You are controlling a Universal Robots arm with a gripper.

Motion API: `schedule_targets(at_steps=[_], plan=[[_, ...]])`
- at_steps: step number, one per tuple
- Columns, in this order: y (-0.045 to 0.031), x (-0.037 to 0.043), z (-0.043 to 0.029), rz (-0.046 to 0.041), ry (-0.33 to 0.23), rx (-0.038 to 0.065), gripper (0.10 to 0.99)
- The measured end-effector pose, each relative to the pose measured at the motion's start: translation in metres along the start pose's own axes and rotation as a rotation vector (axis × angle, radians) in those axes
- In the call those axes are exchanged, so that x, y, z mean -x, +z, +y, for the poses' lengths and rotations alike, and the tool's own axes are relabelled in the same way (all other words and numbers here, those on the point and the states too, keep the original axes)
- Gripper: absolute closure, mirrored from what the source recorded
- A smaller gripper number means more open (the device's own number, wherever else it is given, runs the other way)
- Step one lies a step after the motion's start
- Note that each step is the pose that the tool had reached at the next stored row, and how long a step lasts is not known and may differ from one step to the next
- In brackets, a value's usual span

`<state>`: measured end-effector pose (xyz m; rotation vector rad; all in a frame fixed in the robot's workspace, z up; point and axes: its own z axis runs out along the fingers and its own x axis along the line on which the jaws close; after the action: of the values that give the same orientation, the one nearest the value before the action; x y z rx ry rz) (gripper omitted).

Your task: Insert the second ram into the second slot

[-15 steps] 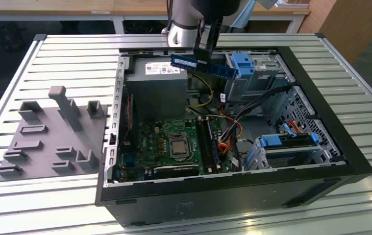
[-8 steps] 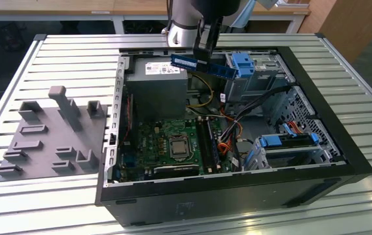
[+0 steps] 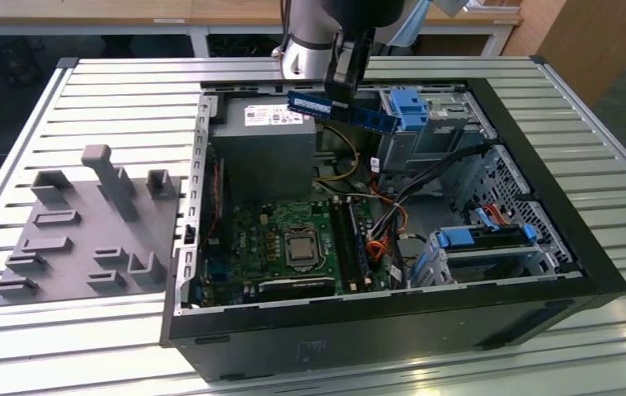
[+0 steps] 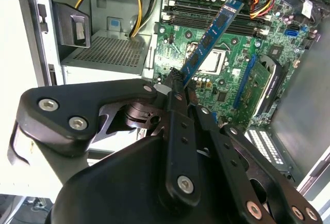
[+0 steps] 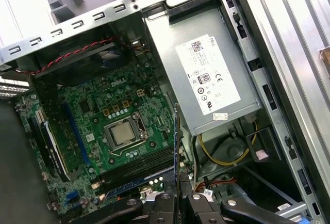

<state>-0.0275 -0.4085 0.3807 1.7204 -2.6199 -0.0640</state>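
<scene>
The second ram (image 3: 341, 110) is a thin blue stick with dark chips. My gripper (image 3: 342, 92) is shut on it and holds it in the air over the far part of the open computer case (image 3: 533, 157). In the second wrist view the ram (image 4: 210, 34) reaches out from the gripper (image 4: 174, 82) over the green motherboard (image 4: 268, 33). The first wrist view has the ram (image 5: 177, 141) edge-on above the gripper (image 5: 178, 199). The dark ram slots (image 3: 352, 239) (image 4: 206, 20) (image 5: 136, 168) lie beside the processor socket, well below the stick. I cannot tell which is the second slot.
A grey power supply (image 3: 263, 148) fills the case's far corner on the exterior view's left. Blue drive-bay clips (image 3: 411, 107) (image 3: 489, 235) and loose cables (image 3: 401, 186) crowd the exterior view's right. A grey holder fixture (image 3: 82, 231) stands on the slatted table outside the case.
</scene>
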Motion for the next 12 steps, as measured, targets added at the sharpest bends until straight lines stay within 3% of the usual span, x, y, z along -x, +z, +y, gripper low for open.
schedule_targets(at_steps=[12], plan=[[0.0, 0.0, 0.0, -0.0006, 0.016, 0.0, 0.945]])
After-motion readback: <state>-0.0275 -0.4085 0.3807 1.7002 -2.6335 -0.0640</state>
